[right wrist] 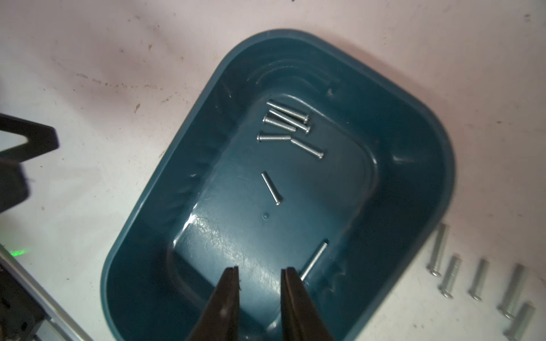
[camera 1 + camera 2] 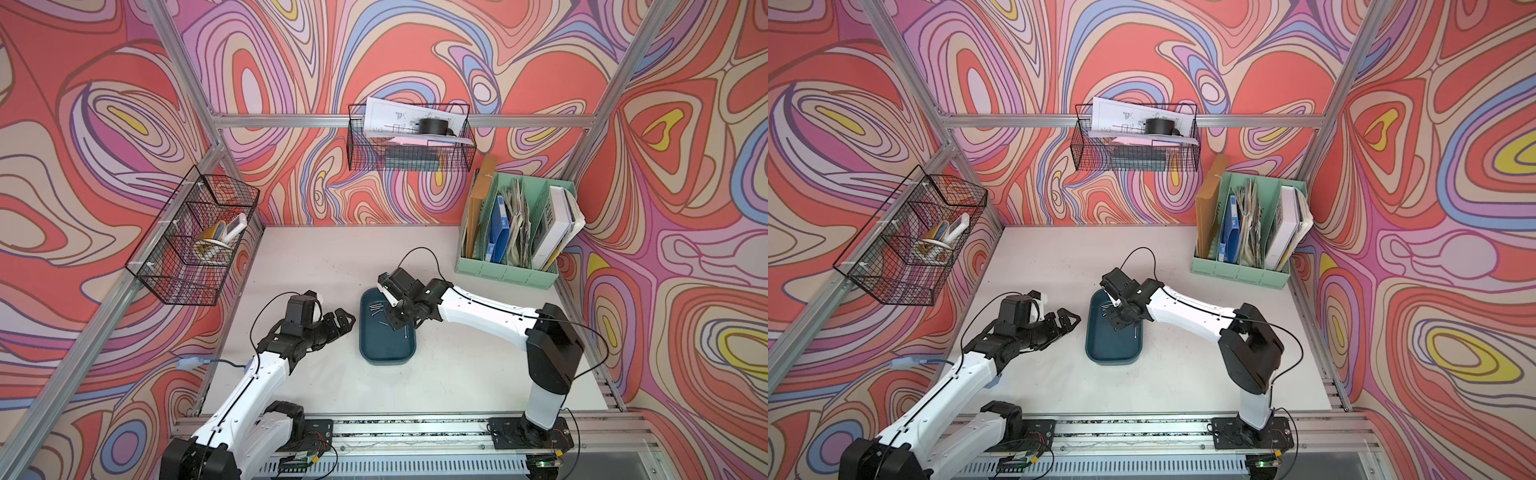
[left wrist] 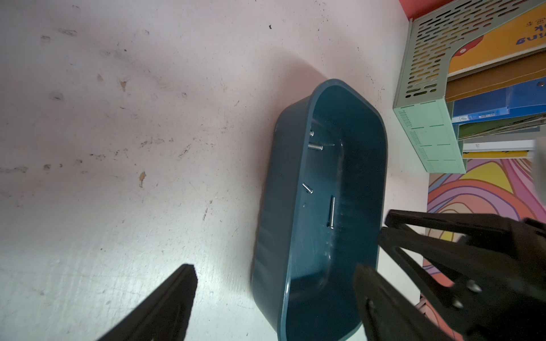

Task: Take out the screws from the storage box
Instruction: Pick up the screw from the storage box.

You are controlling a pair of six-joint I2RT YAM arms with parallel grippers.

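The right arm (image 2: 478, 311) stands up from its base at the front rail, bends at the elbow and stretches its white forearm over the white table (image 2: 457, 374) towards the shallow dark teal plastic storage box (image 2: 386, 353). This storage box lies flat near the middle of the table in both top views (image 2: 1113, 351). The wrist is bent down, so the right gripper (image 2: 394, 325) points down into the box, about at its middle. In the right wrist view its two black fingers (image 1: 227, 295) stand a little apart with only the box floor between them, so this gripper (image 1: 260, 273) is partly open and holds nothing. If the tips touch the floor, I cannot tell.

The small thin silver-grey metal screws (image 1: 286, 124) are in two places. Seven lie inside the box: five close together at one end, one alone near the middle, and one just beside a fingertip of the right gripper. Five more, blurred, lie outside in a loose row on the table just beside the box.

The left arm (image 2: 266, 374) reaches forward low over the table. The left gripper (image 2: 347, 322) is tilted halfway down and points at the left long side of the box, near the rim but apart from it. Its jaws are spread wide and empty
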